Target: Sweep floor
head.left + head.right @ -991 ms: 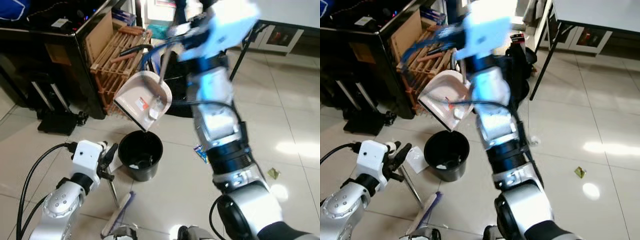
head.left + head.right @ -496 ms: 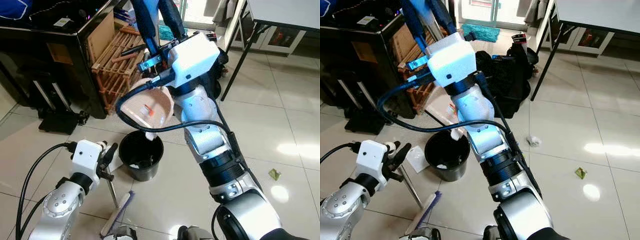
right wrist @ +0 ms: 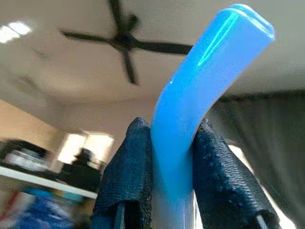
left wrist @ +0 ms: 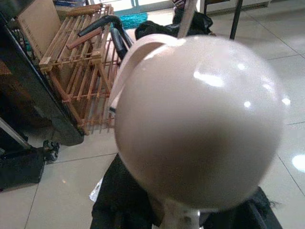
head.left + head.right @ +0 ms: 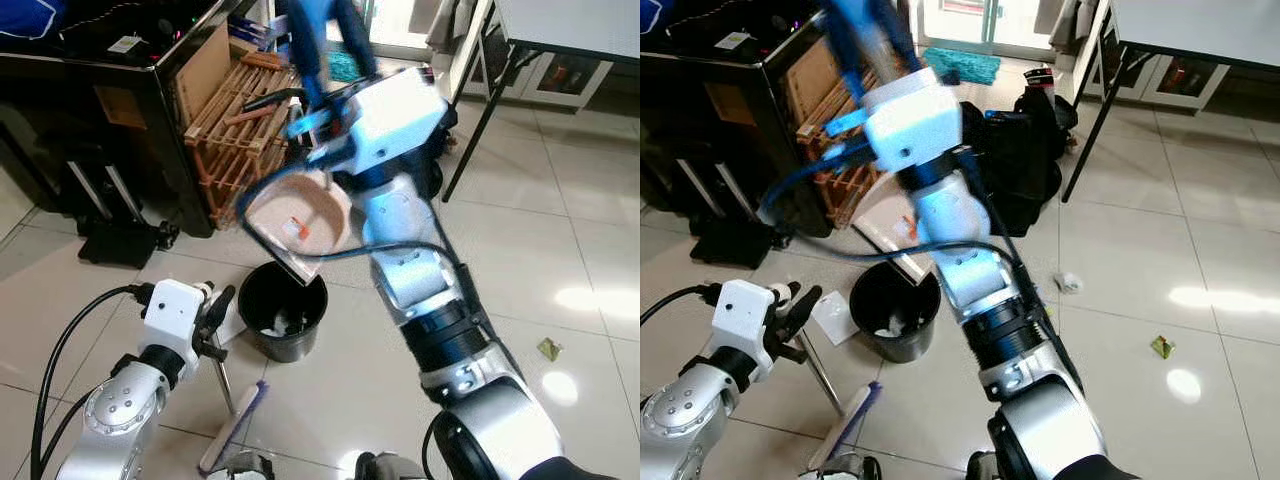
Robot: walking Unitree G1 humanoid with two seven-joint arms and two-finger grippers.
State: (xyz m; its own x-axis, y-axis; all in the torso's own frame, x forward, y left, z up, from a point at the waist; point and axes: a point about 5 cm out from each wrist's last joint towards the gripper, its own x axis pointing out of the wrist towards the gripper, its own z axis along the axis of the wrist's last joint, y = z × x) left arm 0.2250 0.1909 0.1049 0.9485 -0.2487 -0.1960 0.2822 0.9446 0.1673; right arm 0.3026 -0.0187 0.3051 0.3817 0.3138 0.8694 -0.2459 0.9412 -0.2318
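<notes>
My right gripper (image 3: 167, 129) is shut on the blue handle (image 3: 190, 105) of a beige dustpan (image 5: 300, 220). It is raised high in front of me, blurred by motion. The pan hangs tilted, its lower lip just above a black bin (image 5: 283, 310) that holds white scraps. The left wrist view shows the rounded end of the handle in my left gripper. My left gripper (image 5: 215, 320) sits low on the left beside the bin, shut on the thin metal handle (image 5: 226, 378) of a broom whose head (image 5: 232, 432) rests on the tiles.
A wooden rack (image 5: 235, 125) and a dark cabinet (image 5: 110, 110) stand behind the bin. Black bags (image 5: 1025, 150) lie beyond, by a table leg (image 5: 1085, 100). A white paper (image 5: 830, 318), a crumpled scrap (image 5: 1067, 283) and a green scrap (image 5: 547, 347) lie on the tiles.
My right arm rolled over and tipped the dustpan; the white scraps that lay in it dropped into the bin. The left arm and the broom stayed put.
</notes>
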